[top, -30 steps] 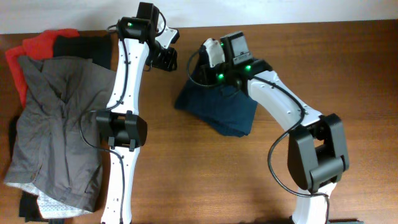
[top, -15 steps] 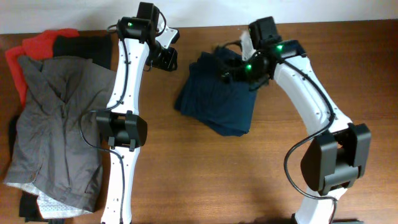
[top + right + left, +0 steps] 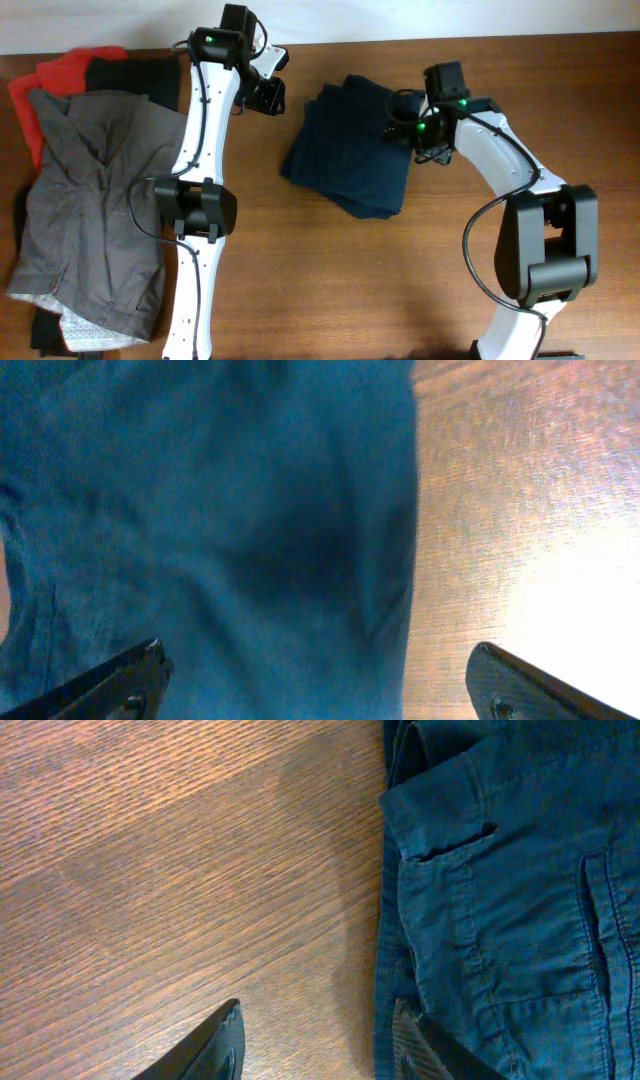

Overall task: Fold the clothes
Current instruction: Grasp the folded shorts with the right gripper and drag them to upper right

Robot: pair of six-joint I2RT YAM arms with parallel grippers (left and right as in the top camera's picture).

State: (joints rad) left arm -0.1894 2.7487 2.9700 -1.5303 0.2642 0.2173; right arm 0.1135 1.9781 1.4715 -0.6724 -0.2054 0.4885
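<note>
The clothes, dark navy shorts point(image 3: 350, 148), lie folded into a compact stack at the table's middle. In the left wrist view their pocket seams and edge point(image 3: 500, 900) fill the right side. My left gripper point(image 3: 270, 97) hovers by the stack's upper left corner. It point(image 3: 318, 1042) is open with nothing between its fingers, and one fingertip point(image 3: 415, 1040) is over the fabric's edge. My right gripper point(image 3: 405, 130) sits above the stack's right side. It point(image 3: 320, 678) is wide open and straddles the edge of the blue cloth point(image 3: 220, 530), holding nothing.
A heap of other garments covers the table's left side: a grey one point(image 3: 90, 200) on top, a red one point(image 3: 60, 75) and a black one point(image 3: 130, 72) behind it. Bare wooden table point(image 3: 330, 290) lies in front of the shorts.
My right gripper opened, let go of the shorts and drew back to the right. The lifted flap now lies flat on the stack. The left arm stayed put.
</note>
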